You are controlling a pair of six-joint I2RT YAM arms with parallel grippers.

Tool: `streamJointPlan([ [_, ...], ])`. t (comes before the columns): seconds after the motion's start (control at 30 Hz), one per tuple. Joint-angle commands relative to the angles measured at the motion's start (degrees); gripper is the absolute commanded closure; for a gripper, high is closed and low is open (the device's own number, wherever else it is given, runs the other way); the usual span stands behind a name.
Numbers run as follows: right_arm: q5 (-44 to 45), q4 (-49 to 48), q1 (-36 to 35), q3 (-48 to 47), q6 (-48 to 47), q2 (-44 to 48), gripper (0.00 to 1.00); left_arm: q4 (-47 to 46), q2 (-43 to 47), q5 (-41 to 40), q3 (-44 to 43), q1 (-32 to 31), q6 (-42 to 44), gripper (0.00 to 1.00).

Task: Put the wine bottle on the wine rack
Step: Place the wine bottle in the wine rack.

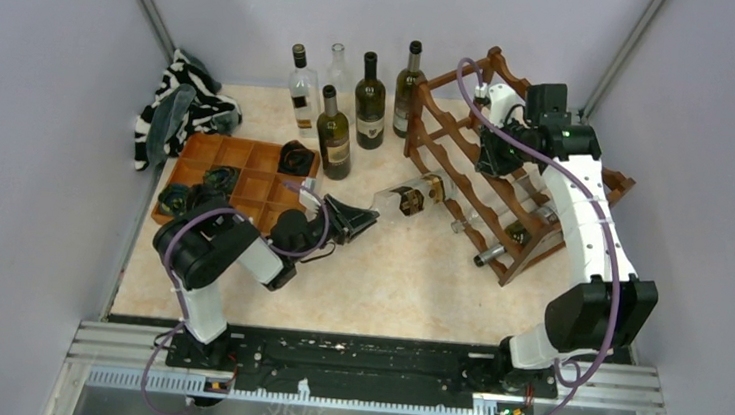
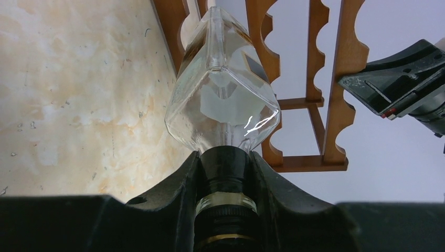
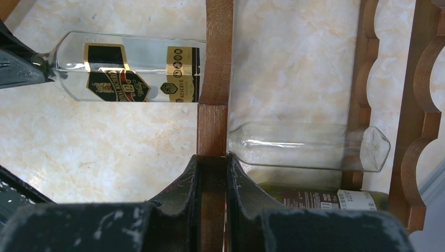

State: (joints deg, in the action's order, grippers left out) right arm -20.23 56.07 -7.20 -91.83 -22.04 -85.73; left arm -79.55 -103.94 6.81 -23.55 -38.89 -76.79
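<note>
5 bottles (image 1: 370, 102) stood upright at bench rear; 2 lay in wine rack (image 3: 214, 63): 1 clear (image 3: 309, 147), 1 dark (image 3: 325, 198); left end effector (image 1: 365, 215) clamped 1 clear wine bottle (image 1: 410, 197) by neck, horiz., base at rack; right end effector (image 3: 212, 168) clamped rack post.

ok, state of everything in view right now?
left gripper: shut on held bottle's neck
held bottle: horizontal, base at rack's front, not seated
right gripper: shut on a rack post
rack: standing, two bottles in it
clear bottle: lying in rack
green bottle: lying in rack
back bottles: five, upright
cloth: crumpled
</note>
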Motion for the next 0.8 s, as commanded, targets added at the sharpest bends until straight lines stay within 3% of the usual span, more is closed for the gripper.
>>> streamJointPlan([
  [0.0,-3.7,-2.1,0.3,-1.4,1.9,4.6,1.00,-23.1,-0.8,-0.3,-3.6,-0.4,-3.0,1.00],
  [0.37,-4.8,-2.7,0.2,-0.8,2.0,4.4,1.00,-23.1,-7.2,0.2,-9.9,-1.6,-3.3,1.00],
  [0.77,-6.8,-3.2,0.2,0.0,2.1,3.7,1.00,-18.5,-17.4,-4.8,-20.0,-5.9,2.6,1.00],
])
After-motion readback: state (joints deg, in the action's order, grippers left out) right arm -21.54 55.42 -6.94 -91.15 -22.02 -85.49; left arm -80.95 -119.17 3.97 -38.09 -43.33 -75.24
